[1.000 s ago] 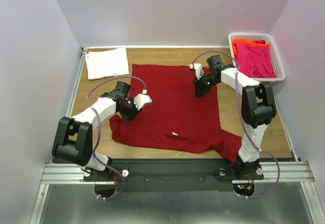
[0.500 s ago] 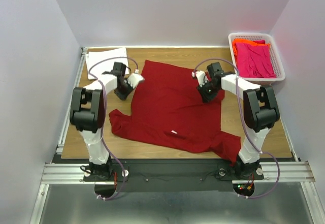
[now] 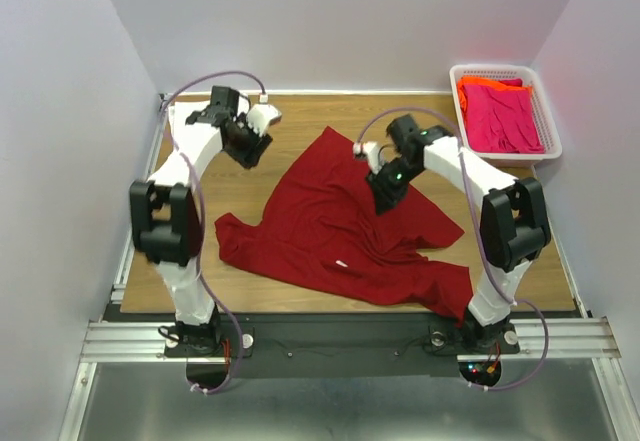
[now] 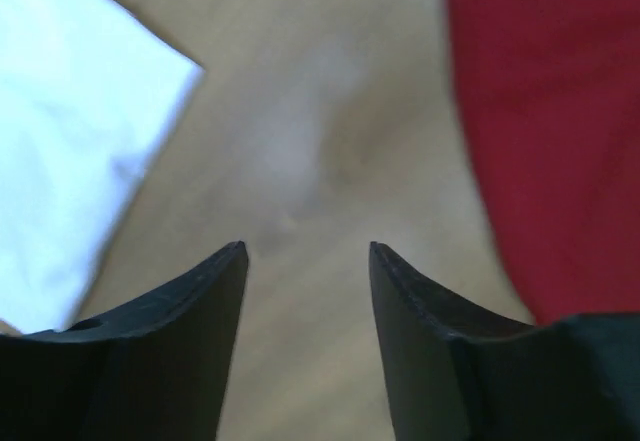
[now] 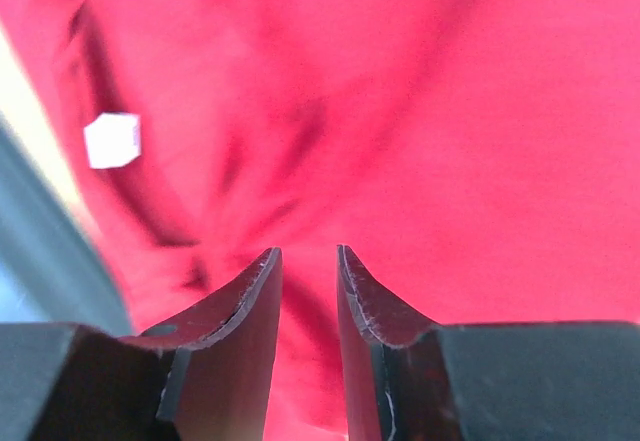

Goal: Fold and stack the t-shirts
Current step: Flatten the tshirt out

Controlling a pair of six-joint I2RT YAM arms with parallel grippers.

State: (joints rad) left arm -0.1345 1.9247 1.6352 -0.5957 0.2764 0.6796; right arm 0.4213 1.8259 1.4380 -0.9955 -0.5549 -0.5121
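The large dark red t-shirt [image 3: 320, 221] lies crumpled mid-table, its far part drawn into a peak. My right gripper [image 3: 380, 199] sits on its middle. In the right wrist view its jaws [image 5: 309, 251] stand close together on a ridge of red cloth [image 5: 400, 81], with creases running into them. My left gripper [image 3: 249, 149] is at the far left over bare wood, open and empty [image 4: 307, 249]. It has the white t-shirt [image 4: 80, 141] on one side and the red one [image 4: 560, 111] on the other. Pink [image 3: 500, 116] and orange [image 3: 480, 84] t-shirts lie in the basket.
The white lattice basket [image 3: 500, 68] stands at the far right corner. A small white tag [image 3: 343, 263] shows on the red shirt near its front. Grey walls close in the table on three sides, and a metal rail runs along the near edge.
My left gripper opened and moved away to the far left, off the red shirt. My right gripper dragged the shirt's far right part leftward and nearer, bunching the cloth.
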